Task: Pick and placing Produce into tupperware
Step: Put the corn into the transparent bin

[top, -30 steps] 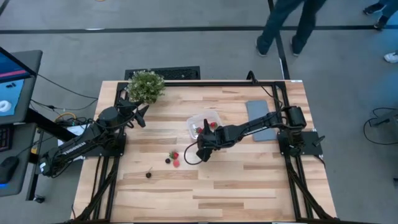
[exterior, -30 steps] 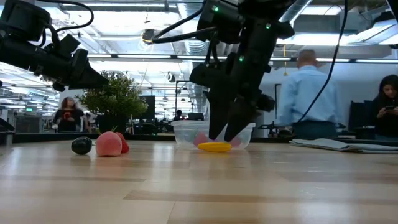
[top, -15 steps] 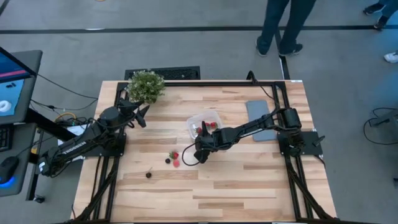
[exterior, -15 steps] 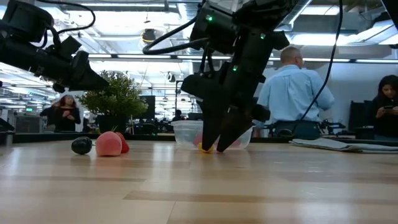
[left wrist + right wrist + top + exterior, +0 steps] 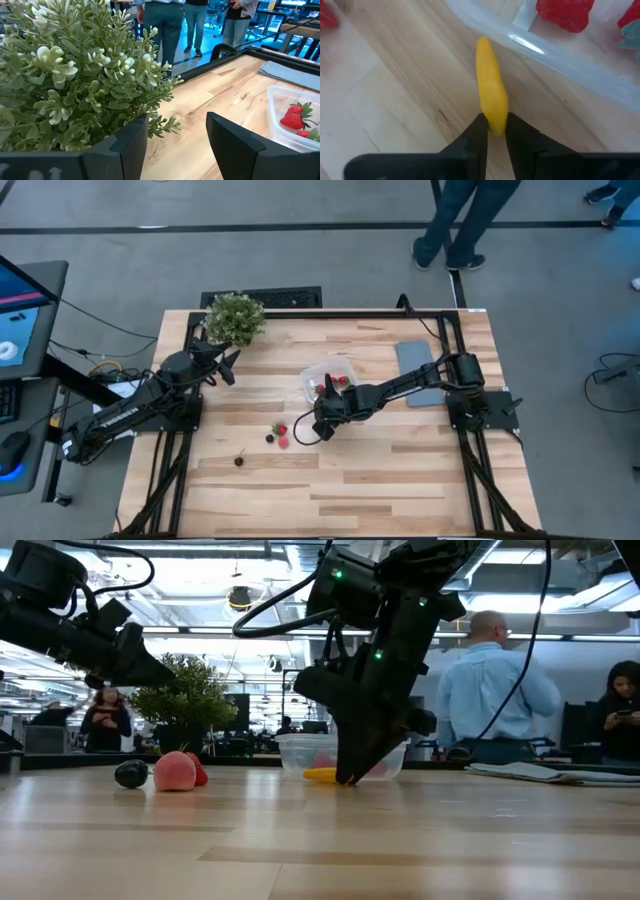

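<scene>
The yellow elongated piece (image 5: 490,85) lies on the wood just beside the clear tupperware (image 5: 330,380), with my right gripper (image 5: 495,131) shut on its end at mid-table (image 5: 322,430). Red strawberries (image 5: 565,11) sit inside the tub. More red strawberry pieces (image 5: 282,435) and a dark berry (image 5: 239,461) rest on the table to the left. My left gripper (image 5: 177,145) hangs open at the far left (image 5: 225,365), next to the potted plant (image 5: 235,318), and holds nothing. My right gripper pinches one end of the yellow piece (image 5: 494,122) between its two fingertips (image 5: 476,131). The fingers slant steeply down from above, coming from the table's right. The rest of the piece sticks out beyond the fingertips (image 5: 320,775) and lies on the table by the tub's wall.
A flat grey slab (image 5: 420,370) lies at the far right under the right arm. People stand and walk in the room beyond the table. Bare wood stretches across the near half of the table.
My right gripper has sunk a little onto the yellow piece and shut on its end. The piece stays on the table and now sticks out to one side of the shut fingers. The left arm has kept still.
</scene>
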Robot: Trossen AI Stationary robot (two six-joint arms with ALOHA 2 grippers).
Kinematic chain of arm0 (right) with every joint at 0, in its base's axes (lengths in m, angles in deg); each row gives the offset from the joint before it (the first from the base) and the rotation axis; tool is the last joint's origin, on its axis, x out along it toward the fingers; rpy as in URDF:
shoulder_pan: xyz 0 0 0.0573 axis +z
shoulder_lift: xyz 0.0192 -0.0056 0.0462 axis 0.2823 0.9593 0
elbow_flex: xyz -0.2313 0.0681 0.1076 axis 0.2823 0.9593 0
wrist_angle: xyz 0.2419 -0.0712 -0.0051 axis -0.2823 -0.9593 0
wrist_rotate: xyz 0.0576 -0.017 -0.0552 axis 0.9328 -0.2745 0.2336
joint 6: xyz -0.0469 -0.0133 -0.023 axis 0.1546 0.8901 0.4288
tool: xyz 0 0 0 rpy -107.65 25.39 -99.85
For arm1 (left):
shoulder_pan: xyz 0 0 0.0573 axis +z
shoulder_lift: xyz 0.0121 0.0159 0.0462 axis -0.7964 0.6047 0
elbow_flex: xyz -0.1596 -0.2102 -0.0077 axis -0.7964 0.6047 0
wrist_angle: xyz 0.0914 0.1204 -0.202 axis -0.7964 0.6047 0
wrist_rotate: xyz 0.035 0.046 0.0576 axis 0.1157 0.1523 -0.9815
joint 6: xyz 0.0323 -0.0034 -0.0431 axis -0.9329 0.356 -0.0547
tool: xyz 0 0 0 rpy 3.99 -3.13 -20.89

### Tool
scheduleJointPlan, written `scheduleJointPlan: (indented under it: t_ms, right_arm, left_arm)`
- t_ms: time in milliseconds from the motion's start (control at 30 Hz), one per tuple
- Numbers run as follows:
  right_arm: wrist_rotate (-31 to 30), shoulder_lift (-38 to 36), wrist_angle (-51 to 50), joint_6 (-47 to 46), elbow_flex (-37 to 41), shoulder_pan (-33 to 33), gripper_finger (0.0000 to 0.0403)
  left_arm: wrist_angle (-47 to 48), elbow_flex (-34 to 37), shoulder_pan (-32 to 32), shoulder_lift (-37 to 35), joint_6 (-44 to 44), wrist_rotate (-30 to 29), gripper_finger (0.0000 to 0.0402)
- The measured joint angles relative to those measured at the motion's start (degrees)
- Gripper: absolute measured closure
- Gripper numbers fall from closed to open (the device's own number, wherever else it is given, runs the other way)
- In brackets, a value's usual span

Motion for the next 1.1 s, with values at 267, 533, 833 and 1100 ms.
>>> scheduleJointPlan:
  t_ms: [267,533,833,1100]
  right_arm:
    - [0.03,0.02,0.33,0.00,0.00,0.00,0.0336]
    - [1.14,-1.39,-0.28,0.05,0.12,0.00,0.0338]
    - [2.47,-2.08,-6.33,3.71,-5.12,0.44,0.0338]
    - [1.76,-2.10,-14.12,6.61,-10.88,-0.39,0.0338]
  left_arm:
    - [0.00,0.00,0.00,0.00,0.00,0.00,0.0210]
    - [0.00,0.00,-0.01,0.00,0.00,0.00,0.0210]
    - [0.00,0.00,0.00,0.00,0.00,0.00,0.0210]
    - [0.00,0.00,-0.02,0.00,0.00,0.00,0.0210]
